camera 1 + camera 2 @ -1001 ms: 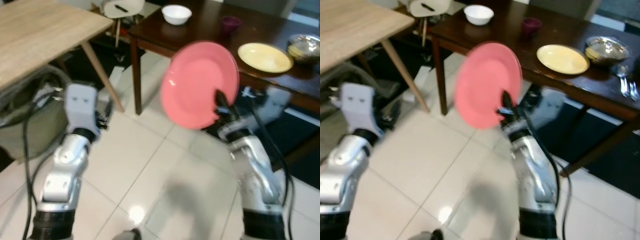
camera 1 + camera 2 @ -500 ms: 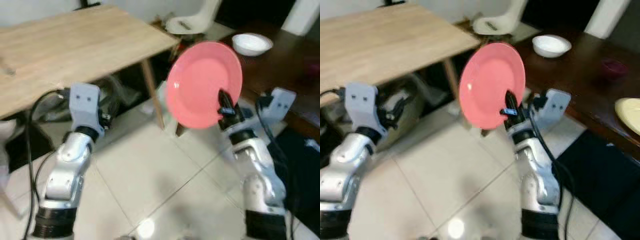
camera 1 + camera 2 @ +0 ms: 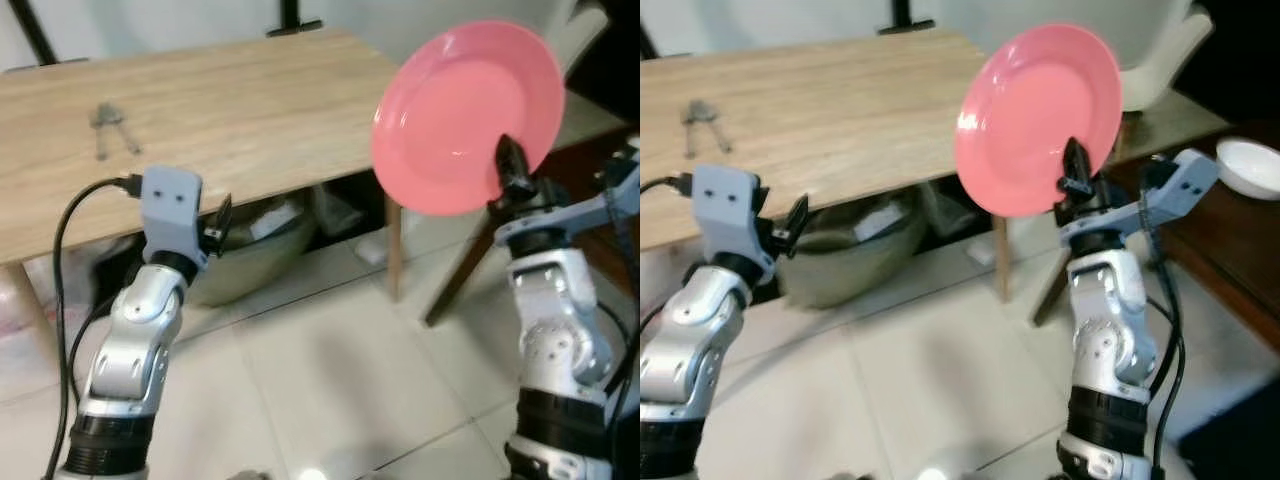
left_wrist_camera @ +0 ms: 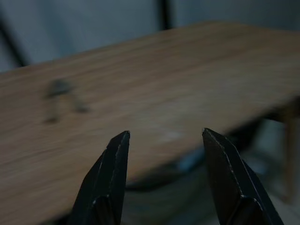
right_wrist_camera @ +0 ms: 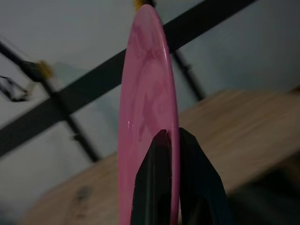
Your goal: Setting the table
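Wooden table (image 3: 250, 100) ahead – right pincer (image 5: 169, 140) clamps pink plate (image 3: 465, 115) edge-on; left pincer (image 4: 164, 140) gapes – empty

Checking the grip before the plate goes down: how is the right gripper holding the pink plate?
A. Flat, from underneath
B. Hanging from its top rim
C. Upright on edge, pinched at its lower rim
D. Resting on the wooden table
C: the right gripper has its fingers closed on the lower rim of the pink plate, which stands on edge in the air near the wooden table.
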You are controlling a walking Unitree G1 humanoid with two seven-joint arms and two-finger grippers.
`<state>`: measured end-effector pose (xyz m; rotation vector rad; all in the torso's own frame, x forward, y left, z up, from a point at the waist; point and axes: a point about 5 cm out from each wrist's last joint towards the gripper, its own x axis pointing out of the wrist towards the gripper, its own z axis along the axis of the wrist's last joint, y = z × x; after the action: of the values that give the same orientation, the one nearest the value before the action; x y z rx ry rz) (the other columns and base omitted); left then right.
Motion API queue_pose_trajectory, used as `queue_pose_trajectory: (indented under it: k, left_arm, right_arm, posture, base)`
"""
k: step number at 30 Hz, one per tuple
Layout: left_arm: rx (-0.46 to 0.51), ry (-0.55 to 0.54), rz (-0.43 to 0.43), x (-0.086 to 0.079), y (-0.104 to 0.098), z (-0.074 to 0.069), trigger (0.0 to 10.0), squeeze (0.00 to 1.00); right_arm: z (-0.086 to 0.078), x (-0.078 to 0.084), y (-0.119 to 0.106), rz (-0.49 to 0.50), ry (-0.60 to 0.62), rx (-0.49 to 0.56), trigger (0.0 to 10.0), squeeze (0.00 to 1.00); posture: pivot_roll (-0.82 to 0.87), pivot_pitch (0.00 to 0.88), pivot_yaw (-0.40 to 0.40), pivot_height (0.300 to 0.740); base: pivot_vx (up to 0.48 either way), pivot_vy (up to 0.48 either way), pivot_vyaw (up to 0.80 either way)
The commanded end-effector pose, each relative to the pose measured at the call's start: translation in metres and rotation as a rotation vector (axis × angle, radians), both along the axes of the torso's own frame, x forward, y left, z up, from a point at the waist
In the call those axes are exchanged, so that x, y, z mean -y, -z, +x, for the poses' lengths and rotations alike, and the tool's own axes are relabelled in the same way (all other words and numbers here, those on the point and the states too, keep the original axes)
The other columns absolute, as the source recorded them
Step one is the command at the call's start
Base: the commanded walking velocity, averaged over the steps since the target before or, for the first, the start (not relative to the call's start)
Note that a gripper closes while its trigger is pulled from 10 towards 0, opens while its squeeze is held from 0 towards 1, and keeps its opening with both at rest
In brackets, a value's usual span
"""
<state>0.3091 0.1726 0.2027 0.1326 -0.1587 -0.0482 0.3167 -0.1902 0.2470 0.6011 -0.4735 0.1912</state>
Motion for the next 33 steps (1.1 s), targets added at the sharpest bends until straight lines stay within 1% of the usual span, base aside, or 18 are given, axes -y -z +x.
queue_pose_trajectory:
  k: [1, 2, 4, 9, 10, 11, 12, 13, 16, 20, 22, 24, 25, 29, 33]
  left_arm:
    - [-0.008, 0.012, 0.005, 0.004, 0.003, 0.000, 10.0, 0.00]
    - [-0.008, 0.012, 0.006, 0.004, 0.003, 0.000, 10.0, 0.00]
    - [-0.008, 0.012, 0.006, 0.004, 0.003, -0.001, 10.0, 0.00]
    - [-0.008, 0.013, 0.008, 0.004, 0.003, 0.000, 10.0, 0.00]
    - [-0.008, 0.013, 0.009, 0.004, 0.003, 0.000, 10.0, 0.00]
    - [-0.008, 0.013, 0.009, 0.004, 0.003, 0.000, 10.0, 0.00]
    - [-0.008, 0.013, 0.009, 0.004, 0.003, 0.000, 10.0, 0.00]
    - [-0.008, 0.013, 0.010, 0.003, 0.003, 0.000, 10.0, 0.00]
    - [-0.010, 0.012, 0.013, 0.003, 0.004, 0.000, 10.0, 0.00]
    - [-0.011, 0.012, 0.013, 0.003, 0.004, 0.000, 10.0, 0.00]
    - [-0.011, 0.013, 0.013, 0.004, 0.004, 0.000, 10.0, 0.00]
    - [-0.011, 0.012, 0.014, 0.004, 0.005, 0.000, 10.0, 0.00]
    - [-0.011, 0.012, 0.014, 0.004, 0.005, 0.000, 10.0, 0.00]
    - [-0.011, 0.012, 0.020, 0.004, 0.004, 0.000, 10.0, 0.00]
    - [-0.002, 0.016, 0.037, 0.004, 0.003, 0.000, 10.0, 0.00]
  right_arm:
    - [-0.001, 0.015, -0.001, 0.070, 0.027, 0.003, 10.0, 0.00]
    - [-0.001, 0.017, -0.002, 0.097, 0.027, 0.008, 10.0, 0.00]
    - [0.000, 0.019, -0.002, 0.110, 0.026, 0.010, 10.0, 0.00]
    - [0.001, 0.021, -0.002, 0.121, 0.020, 0.010, 10.0, 0.00]
    - [0.002, 0.024, 0.000, 0.178, 0.017, 0.003, 10.0, 0.00]
    - [0.002, 0.025, 0.000, 0.198, 0.015, 0.003, 10.0, 0.00]
    - [0.002, 0.025, 0.000, 0.198, 0.015, 0.003, 10.0, 0.00]
    - [0.002, 0.027, 0.000, 0.222, 0.011, 0.005, 10.0, 0.00]
    - [0.002, 0.028, 0.000, 0.253, -0.008, 0.014, 10.0, 0.00]
    - [0.001, 0.024, 0.001, 0.263, -0.063, 0.017, 10.0, 0.00]
    - [0.001, 0.023, 0.001, 0.264, -0.072, 0.018, 10.0, 0.00]
    - [0.003, 0.016, 0.004, 0.260, -0.119, 0.004, 10.0, 0.00]
    - [0.003, 0.016, 0.004, 0.260, -0.119, 0.004, 10.0, 0.00]
    - [0.006, 0.003, 0.014, 0.249, -0.179, -0.038, 10.0, 0.00]
    - [0.008, -0.001, 0.016, 0.252, -0.198, -0.048, 10.0, 0.00]
  posture:
    - [-0.08, 0.031, 0.062, 0.740]
    - [-0.08, 0.031, 0.062, 0.740]
    - [-0.08, 0.030, 0.063, 0.740]
    - [-0.08, 0.032, 0.065, 0.740]
    - [-0.08, 0.033, 0.065, 0.740]
    - [-0.08, 0.033, 0.065, 0.740]
    - [-0.08, 0.033, 0.065, 0.740]
    - [-0.08, 0.033, 0.065, 0.740]
    - [-0.08, 0.034, 0.066, 0.740]
    - [-0.08, 0.034, 0.066, 0.740]
    - [-0.08, 0.034, 0.066, 0.740]
    - [-0.08, 0.034, 0.066, 0.740]
    - [-0.08, 0.034, 0.066, 0.740]
    - [-0.07, 0.039, 0.065, 0.740]
    - [-0.07, 0.037, 0.065, 0.740]
  base:
    - [0.439, 0.000, 0.74]
    - [0.439, 0.000, 0.74]
    - [0.439, 0.000, 0.74]
    - [0.439, 0.000, 0.74]
    - [0.439, 0.000, 0.00]
    - [0.439, 0.000, 0.00]
    - [0.439, 0.000, 0.00]
    - [0.439, 0.000, 0.00]
    - [0.437, 0.000, 0.00]
    - [0.438, 0.000, 0.00]
    - [0.439, 0.000, 0.00]
    - [0.439, 0.000, 0.00]
    - [0.439, 0.000, 0.00]
    - [0.439, 0.000, 0.00]
    - [0.429, 0.000, 0.00]
